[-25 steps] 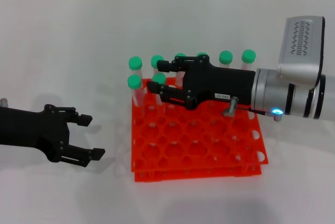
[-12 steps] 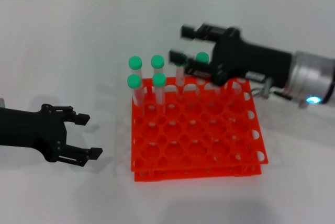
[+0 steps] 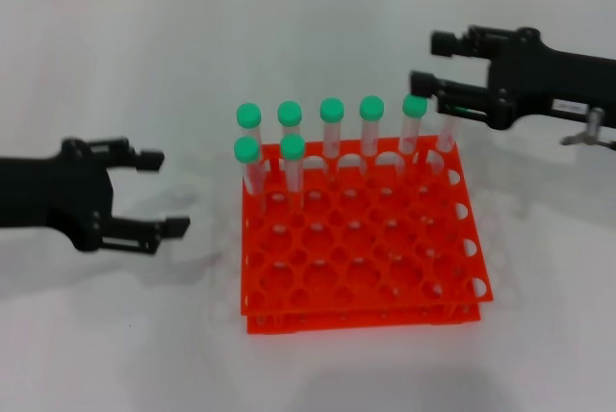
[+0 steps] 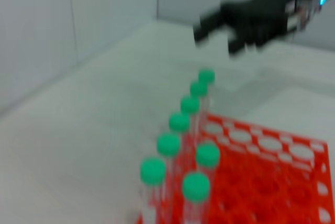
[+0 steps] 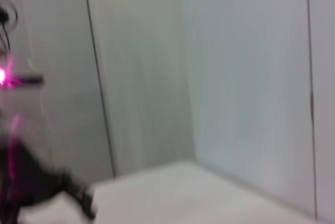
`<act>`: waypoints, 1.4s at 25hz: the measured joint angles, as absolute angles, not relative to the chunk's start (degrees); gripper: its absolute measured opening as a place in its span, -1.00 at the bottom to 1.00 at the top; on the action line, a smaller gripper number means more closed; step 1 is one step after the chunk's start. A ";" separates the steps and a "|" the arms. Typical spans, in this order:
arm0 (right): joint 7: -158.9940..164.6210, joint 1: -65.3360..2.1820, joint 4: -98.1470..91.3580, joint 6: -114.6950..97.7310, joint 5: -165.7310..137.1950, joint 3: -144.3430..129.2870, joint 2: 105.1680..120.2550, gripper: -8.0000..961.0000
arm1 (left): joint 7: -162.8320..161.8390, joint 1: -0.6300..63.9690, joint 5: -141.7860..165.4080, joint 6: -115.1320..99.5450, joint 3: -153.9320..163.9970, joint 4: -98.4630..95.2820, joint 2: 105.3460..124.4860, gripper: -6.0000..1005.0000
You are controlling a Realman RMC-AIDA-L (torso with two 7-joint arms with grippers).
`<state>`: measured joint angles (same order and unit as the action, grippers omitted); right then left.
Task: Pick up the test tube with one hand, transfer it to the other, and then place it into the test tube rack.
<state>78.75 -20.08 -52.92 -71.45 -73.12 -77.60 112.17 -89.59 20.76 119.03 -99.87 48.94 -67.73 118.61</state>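
The orange-red test tube rack (image 3: pixel 385 277) stands in the middle of the table. Several green-capped test tubes (image 3: pixel 332 112) stand upright in its two back-left rows. One more tube (image 3: pixel 445 138) stands at the back right corner, its cap hidden behind my right gripper. My right gripper (image 3: pixel 433 62), with a white label, is open and empty, just above and behind that corner. My left gripper (image 3: pixel 164 193) is open and empty, left of the rack and well above the table. The left wrist view shows the rack (image 4: pixel 272 182), the tubes (image 4: pixel 179 123) and the right gripper (image 4: pixel 215 41) beyond them.
The white table (image 3: pixel 115 65) runs to a grey wall at the back. The right wrist view shows wall panels (image 5: pixel 235 77), the table and my dark left gripper.
My right gripper has pulled back from over the rack's back rows to the back right, uncovering the tubes. My left gripper has shifted slightly back and stays open.
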 joint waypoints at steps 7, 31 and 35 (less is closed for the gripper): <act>91.64 -20.01 -61.12 -80.79 -92.09 -65.81 111.90 0.21 | -84.98 19.92 110.36 -103.21 44.39 -68.55 118.72 0.78; 92.33 -17.80 -68.94 -87.15 -100.96 -63.31 112.68 0.21 | -82.57 19.38 106.91 -105.60 44.19 -68.47 118.92 0.78; 92.31 -17.18 -70.14 -87.55 -100.98 -63.21 113.19 0.21 | -82.82 19.32 106.89 -105.71 44.23 -68.47 118.91 0.78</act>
<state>92.31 -17.18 -70.14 -87.55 -100.98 -63.21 113.19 -82.82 19.32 106.89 -105.71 44.23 -68.47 118.91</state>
